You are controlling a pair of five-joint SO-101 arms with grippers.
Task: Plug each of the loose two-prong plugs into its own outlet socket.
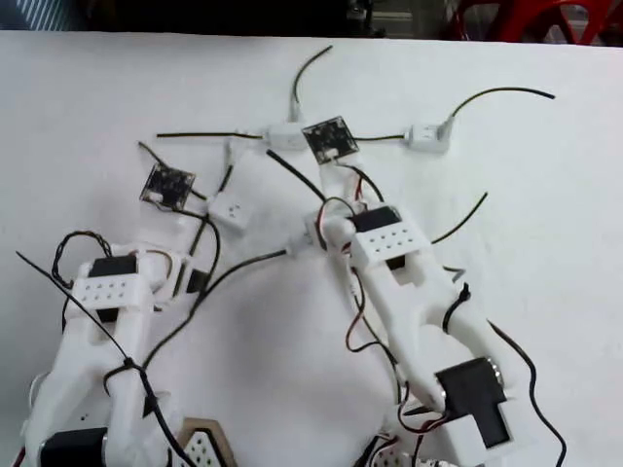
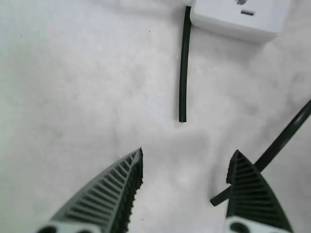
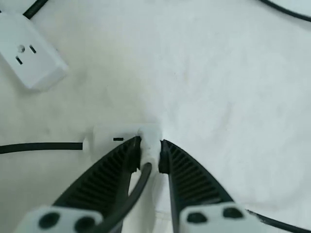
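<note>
The white surface [image 1: 545, 292] carries both arms among loose cables. The right arm [image 1: 428, 311] reaches out over the middle. The left arm [image 1: 92, 360] sits further back.

The right claw [image 3: 150, 144] is pinching a small white plug [image 3: 148, 133] at its tip, low against the surface. A dark cable [image 3: 141, 179] runs back between the fingers. Touching the plug on one side is a white block [image 3: 112, 138] with a slot mark and its own cable. I cannot tell whether the two are mated or only lying side by side. A socket [image 3: 29, 58] lies face up well ahead of this claw and off to that same side, with nothing holding it.

The left claw [image 2: 187, 155] is spread and empty over bare surface. Just ahead of it lies a cut cable end [image 2: 183, 73], and beyond that a socket edge, likely the same one.

Risks, as I judge them:
- The socket is loose, so a push on the plug may just slide it away, since the left claw is not bracing it.
- The pinch sits on a narrow part of the plug. Side load at the slots could twist it in the fingers and make the prongs miss.
- The cable between the fingers may drag or snag, and the neighbouring block could be carried along.
</note>
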